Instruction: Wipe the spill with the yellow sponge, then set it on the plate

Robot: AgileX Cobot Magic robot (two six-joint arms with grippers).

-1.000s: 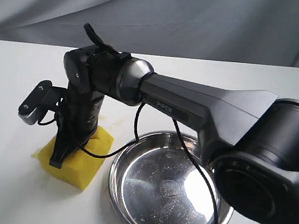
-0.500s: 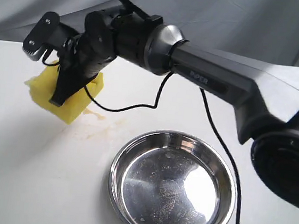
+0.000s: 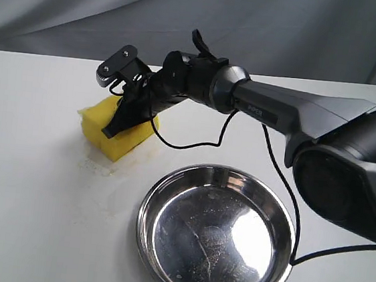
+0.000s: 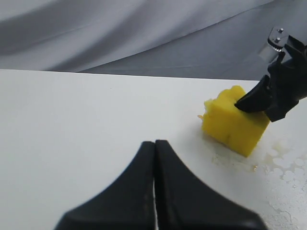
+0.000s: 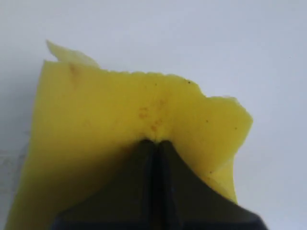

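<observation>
While the yellow sponge [image 3: 95, 123] is pinched on the table [image 3: 20, 197] by the right gripper [image 3: 113, 130], only faint traces of the spill [image 3: 103, 166] are seen; the plate [image 3: 149, 207] is not yet reached.

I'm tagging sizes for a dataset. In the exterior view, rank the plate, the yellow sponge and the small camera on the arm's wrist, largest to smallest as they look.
1. plate, clearly largest.
2. yellow sponge, partly hidden by the right gripper.
3. wrist camera, smallest.
The plate lies nearest the viewer, which may widen its lead.
</observation>
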